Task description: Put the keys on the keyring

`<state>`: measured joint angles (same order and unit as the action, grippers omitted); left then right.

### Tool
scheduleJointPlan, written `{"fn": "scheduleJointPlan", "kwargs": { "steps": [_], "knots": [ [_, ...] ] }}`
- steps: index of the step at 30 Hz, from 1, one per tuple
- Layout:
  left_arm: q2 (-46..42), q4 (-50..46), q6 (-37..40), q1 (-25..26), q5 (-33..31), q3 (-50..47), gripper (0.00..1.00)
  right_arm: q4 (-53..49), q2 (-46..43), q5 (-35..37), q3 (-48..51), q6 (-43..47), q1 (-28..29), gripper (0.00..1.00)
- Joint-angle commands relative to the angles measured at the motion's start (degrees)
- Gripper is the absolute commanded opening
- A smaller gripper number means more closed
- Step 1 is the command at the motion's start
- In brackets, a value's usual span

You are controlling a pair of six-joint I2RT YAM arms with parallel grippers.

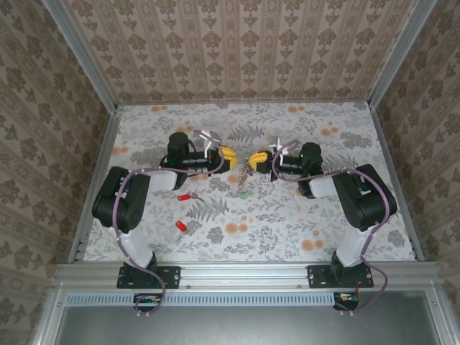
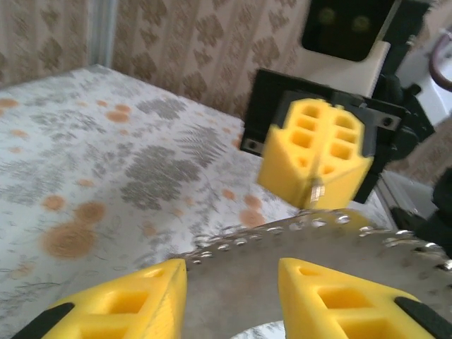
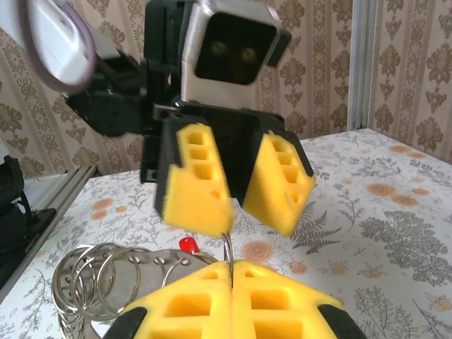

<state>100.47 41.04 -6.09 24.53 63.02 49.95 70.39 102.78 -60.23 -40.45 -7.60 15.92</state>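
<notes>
My right gripper (image 3: 232, 265) is shut on a thin wire ring (image 3: 227, 247) of the keyring (image 3: 106, 282), a grey metal strip carrying several wire loops. In the top view the keyring (image 1: 246, 171) hangs between the two grippers at mid-table. My left gripper (image 2: 232, 272) faces the right gripper (image 2: 316, 192), its jaws apart, with the grey strip (image 2: 233, 282) lying behind the gap. Seen from the right wrist, the left gripper (image 3: 247, 226) holds nothing. A red key (image 3: 187, 245) shows behind the rings. Two red keys (image 1: 184, 196) (image 1: 180, 226) lie on the table.
The floral table (image 1: 287, 223) is walled in by patterned panels and aluminium posts (image 1: 108, 151). Both arms reach inward from the near rail (image 1: 244, 273). Purple cables (image 1: 208, 136) loop over the wrists.
</notes>
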Motion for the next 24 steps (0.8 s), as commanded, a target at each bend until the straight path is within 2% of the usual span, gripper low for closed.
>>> {"fn": "scheduleJointPlan", "kwargs": {
  "steps": [1, 3, 5, 11, 17, 19, 21, 24],
  "knots": [
    [-4.6, -28.9, 21.7, 4.2, -1.0, 4.5, 0.41, -4.8, -2.9, -1.2, -1.4, 2.9, 0.9, 0.00],
    [-5.2, -31.2, 23.5, 5.3, -1.8, 4.8, 0.41, -10.1, -4.6, -1.8, -1.3, 6.6, 1.7, 0.00],
    [-5.5, -28.7, 21.9, 5.8, -2.9, 3.6, 0.41, -13.2, -6.1, -2.1, -0.8, 8.7, 2.3, 0.00],
    [-6.7, -26.5, 21.4, 7.3, -4.8, 2.1, 0.38, -13.4, -8.5, -2.2, 2.2, 8.7, 2.5, 0.00],
    [-7.9, -27.9, 23.7, 8.2, -7.0, 1.0, 0.24, -13.4, -9.9, -2.1, 3.8, 8.6, 2.5, 0.00],
    [-8.5, -28.4, 24.4, 8.2, -8.2, 0.5, 0.26, -13.5, -10.1, -2.0, 4.1, 8.6, 2.6, 0.00],
    [-9.4, -27.7, 24.5, 8.2, -10.3, -0.8, 0.33, -13.5, -10.2, -2.1, 4.2, 8.7, 2.6, 0.00],
    [-10.7, -26.1, 24.4, 8.0, -12.1, -2.5, 0.35, -13.7, -10.2, -2.4, 4.2, 8.7, 2.6, 0.00]
  ]
}}
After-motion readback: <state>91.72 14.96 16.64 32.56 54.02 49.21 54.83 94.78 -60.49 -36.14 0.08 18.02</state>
